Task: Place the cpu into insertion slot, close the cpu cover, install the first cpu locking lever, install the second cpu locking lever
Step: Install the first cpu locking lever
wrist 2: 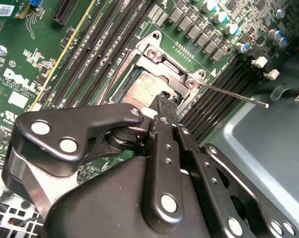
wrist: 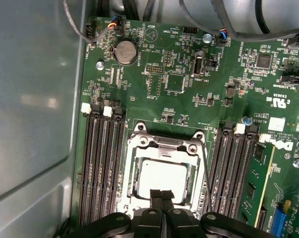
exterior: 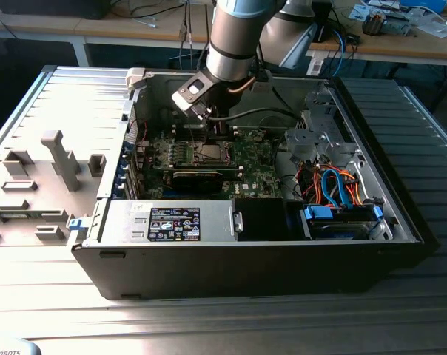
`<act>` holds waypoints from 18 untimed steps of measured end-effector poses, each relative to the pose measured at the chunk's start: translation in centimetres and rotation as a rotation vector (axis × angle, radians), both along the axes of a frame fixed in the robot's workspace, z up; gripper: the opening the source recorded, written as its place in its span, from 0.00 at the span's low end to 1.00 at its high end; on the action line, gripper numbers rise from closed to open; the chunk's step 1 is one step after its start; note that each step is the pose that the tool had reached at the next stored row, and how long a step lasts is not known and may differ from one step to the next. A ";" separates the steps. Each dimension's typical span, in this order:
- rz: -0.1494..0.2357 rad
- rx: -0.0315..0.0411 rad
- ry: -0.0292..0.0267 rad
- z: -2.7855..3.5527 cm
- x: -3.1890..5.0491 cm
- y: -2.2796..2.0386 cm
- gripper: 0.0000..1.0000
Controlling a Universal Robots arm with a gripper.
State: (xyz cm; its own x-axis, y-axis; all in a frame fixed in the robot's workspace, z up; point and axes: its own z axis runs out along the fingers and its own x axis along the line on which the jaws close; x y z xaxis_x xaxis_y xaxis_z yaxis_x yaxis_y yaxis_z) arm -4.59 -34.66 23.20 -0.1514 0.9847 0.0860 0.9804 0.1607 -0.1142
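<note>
The cpu (wrist: pixel 164 176) lies in the insertion slot (exterior: pixel 209 153), its silver face showing through the cut-out centre of the cpu cover (wrist: pixel 162 147), which lies flat over it. My gripper (wrist: pixel 162 194) is shut, fingertips pressed together with nothing between them, right at the cover's edge over the cpu. In the second wrist view the gripper (wrist 2: pixel 164 96) touches the cover (wrist 2: pixel 159 57) next to the cpu (wrist 2: pixel 139 91). A thin locking lever (wrist 2: pixel 233 94) sticks out raised from the socket's corner. In the exterior view the gripper (exterior: pixel 217 132) reaches down into the open computer case.
Long black memory slots (wrist: pixel 102 163) flank the socket on both sides. The grey case wall (wrist: pixel 35 99) stands close beside the board. Cables (exterior: pixel 334 185) and a drive cage (exterior: pixel 320 137) fill the case towards the exterior view's right. Grey fixtures (exterior: pixel 57 159) stand outside the case.
</note>
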 end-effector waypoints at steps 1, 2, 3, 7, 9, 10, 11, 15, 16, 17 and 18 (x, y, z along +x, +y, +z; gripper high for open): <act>0.009 0.0000 0.0000 0.00 0.00 0.00 0.11; 0.026 0.0000 0.0000 0.00 0.00 0.00 0.11; 0.037 -0.0001 0.0001 0.00 0.00 0.00 0.11; 0.053 0.0008 0.0000 0.00 0.00 0.00 0.11; 0.058 0.0008 0.0000 0.00 0.00 0.00 0.11; 0.060 0.0008 0.0000 0.00 0.00 0.00 0.11; 0.062 0.0008 0.0000 0.00 0.00 0.00 0.11; 0.078 0.0008 0.0000 0.00 0.01 0.00 0.11; 0.082 0.0008 0.0000 0.00 0.00 0.00 0.11; 0.085 0.0008 0.0000 0.00 0.01 0.00 0.11; 0.088 0.0007 0.0001 0.00 0.01 0.00 0.11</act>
State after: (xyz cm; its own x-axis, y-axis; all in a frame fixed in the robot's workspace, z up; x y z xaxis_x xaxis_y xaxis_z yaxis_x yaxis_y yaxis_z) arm -4.58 -34.66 23.19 -0.2375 0.9675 0.0867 0.9624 0.2465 -0.1141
